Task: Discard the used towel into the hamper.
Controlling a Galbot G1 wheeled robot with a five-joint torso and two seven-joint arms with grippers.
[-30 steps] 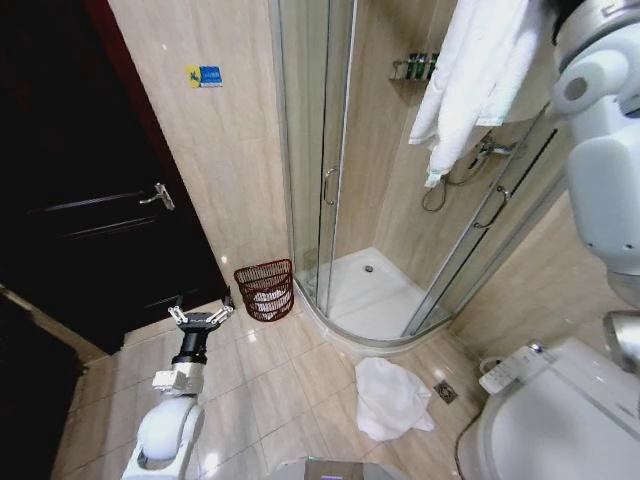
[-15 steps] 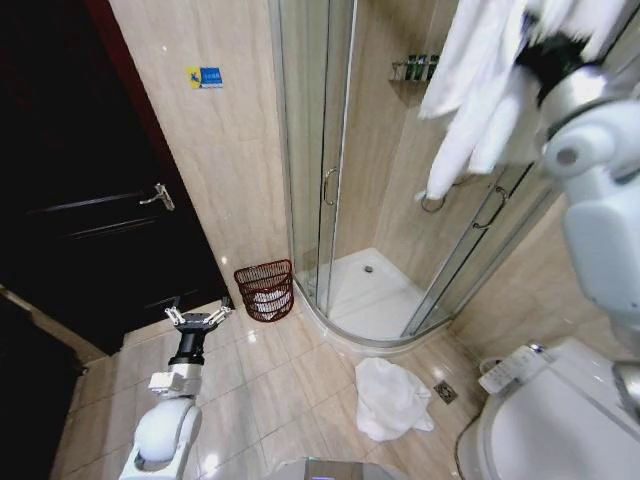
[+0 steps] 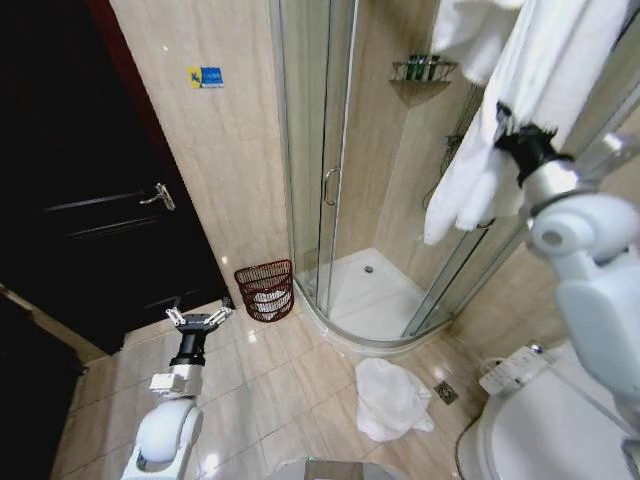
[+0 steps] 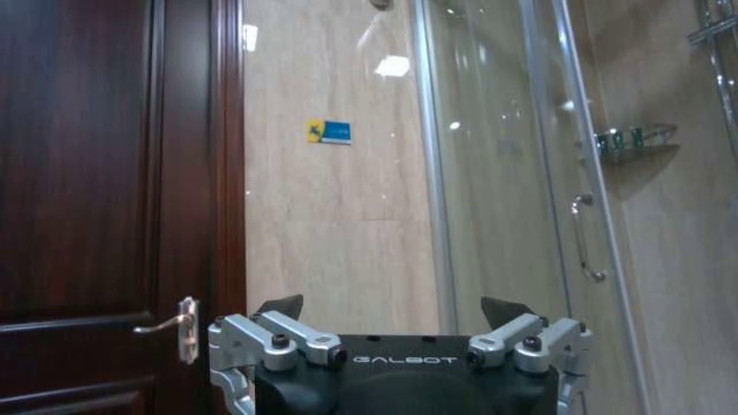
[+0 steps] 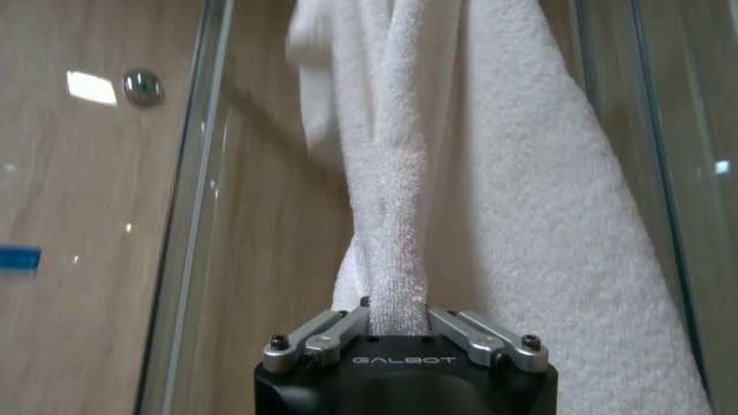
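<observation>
One white terry towel (image 3: 520, 110), soft, limp; right gripper (image 5: 398, 322) pinches its bunched fold. Left gripper (image 3: 200, 318), fingers wide, hangs nr reddish-brown wire hamper (image 3: 265, 289).

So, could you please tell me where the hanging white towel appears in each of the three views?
Head view: the hanging white towel is upper right, pinched by the right gripper.
Left wrist view: not in it.
Right wrist view: centre, bunched between the fingers.
Shared landmark: the blue wall sticker.
</observation>
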